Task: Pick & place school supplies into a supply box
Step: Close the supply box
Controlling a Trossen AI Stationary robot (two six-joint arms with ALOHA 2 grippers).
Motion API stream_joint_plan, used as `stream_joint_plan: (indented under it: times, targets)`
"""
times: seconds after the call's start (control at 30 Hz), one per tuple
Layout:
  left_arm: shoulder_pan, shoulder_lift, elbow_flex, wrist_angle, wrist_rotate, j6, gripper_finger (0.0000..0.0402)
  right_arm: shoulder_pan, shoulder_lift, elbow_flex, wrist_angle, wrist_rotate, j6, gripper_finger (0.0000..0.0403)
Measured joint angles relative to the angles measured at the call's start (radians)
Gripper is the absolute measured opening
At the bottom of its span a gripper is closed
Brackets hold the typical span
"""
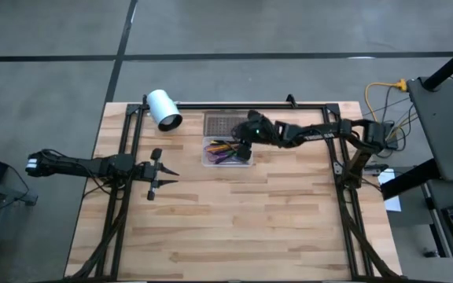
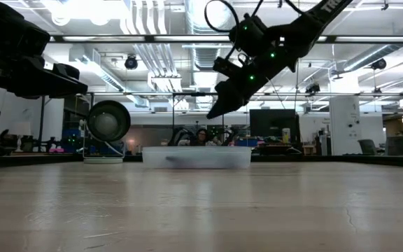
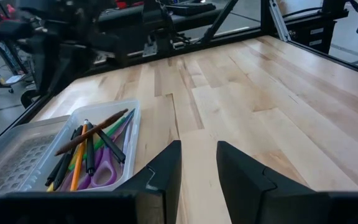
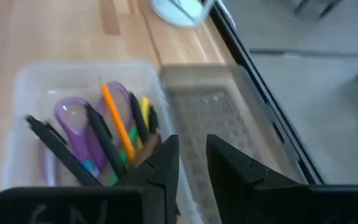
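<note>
The supply box (image 1: 226, 152) is a clear tray on the table's far middle. Its dotted lid (image 1: 224, 124) lies open flat behind it. The school supplies (image 3: 89, 155) lie inside: green, yellow, orange and dark pens, plus purple-handled scissors (image 4: 73, 118). A brown pencil (image 3: 98, 127) rests slanted on top of the others. My right gripper (image 1: 241, 134) hangs open above the box's far right corner, tilted down, nothing between its fingers (image 4: 191, 165). My left gripper (image 1: 167, 174) stands open left of the box, above the table, also with nothing between its fingers (image 3: 197, 168).
A white lamp stands on its round base at the far left, beside the lid. Black frame rails (image 1: 124, 149) run along the table's left, right and far sides. Bare wood (image 1: 242, 228) stretches from the box to the near edge.
</note>
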Motion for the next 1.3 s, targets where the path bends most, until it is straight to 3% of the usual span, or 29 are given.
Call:
stream_joint_plan:
  times: [0.43, 0.7, 0.93, 1.3]
  targets:
    - [0.000, 0.000, 0.000, 0.000, 0.000, 0.000, 0.0086, -0.131, 0.000, 0.089, -0.188, -0.039, -0.054, 0.0079]
    - [0.000, 0.000, 0.000, 0.000, 0.000, 0.000, 0.0086, -0.197, 0.000, 0.107, -0.204, -0.050, -0.129, 0.0068]
    - [0.000, 0.000, 0.000, 0.000, 0.000, 0.000, 0.0086, -0.307, 0.009, 0.167, -0.199, -0.281, -0.132, 0.0076]
    - [0.000, 0.000, 0.000, 0.000, 0.000, 0.000, 0.0086, -0.362, 0.159, 0.316, -0.299, -0.303, -0.208, 0.0086]
